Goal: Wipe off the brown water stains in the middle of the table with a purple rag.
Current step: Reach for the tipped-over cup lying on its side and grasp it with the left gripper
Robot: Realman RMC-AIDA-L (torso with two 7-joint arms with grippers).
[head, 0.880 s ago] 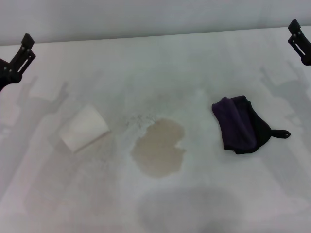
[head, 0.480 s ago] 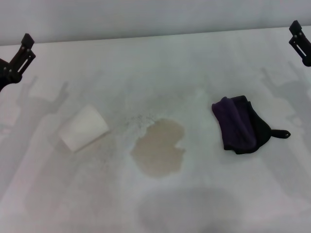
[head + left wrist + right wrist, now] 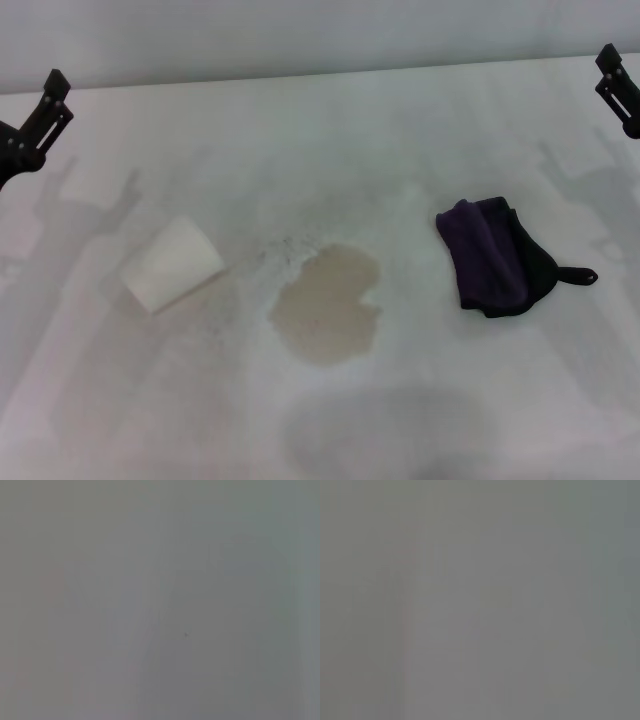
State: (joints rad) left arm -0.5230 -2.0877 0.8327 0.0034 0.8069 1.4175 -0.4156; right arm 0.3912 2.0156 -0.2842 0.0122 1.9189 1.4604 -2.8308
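The stain is seen nearest, close to the middle of the table. It is a pale tan-brown puddle, flat and blotchy, with an irregular rounded outline. A notch is cut into its right edge. Its longer axis runs from near-left to far-right, and a narrower lobe reaches toward the far right. Faint grey speckles are scattered on the white surface just beyond its far-left edge.

To the right of the stain, apart from it, the rag is laid flat on the table. It is a soft folded cloth, dark purple on its left part and black on its right part. Its long axis runs from far-left to near-right. A small black loop sticks out from its near-right side and points right.

To the left of the stain, a white cup is seen lying on its side, apart from the puddle. Its shape is a short tapered cylinder, its axis running from near-left to far-right.

The table is a wide, flat, matte white surface with dim grey smudges and soft shadows.

Farthest off, the left gripper is held at the far left edge, and the right gripper at the far right edge, both well apart from the rag. Both pincers are apart. Only a plain grey blur is given by both wrist views.
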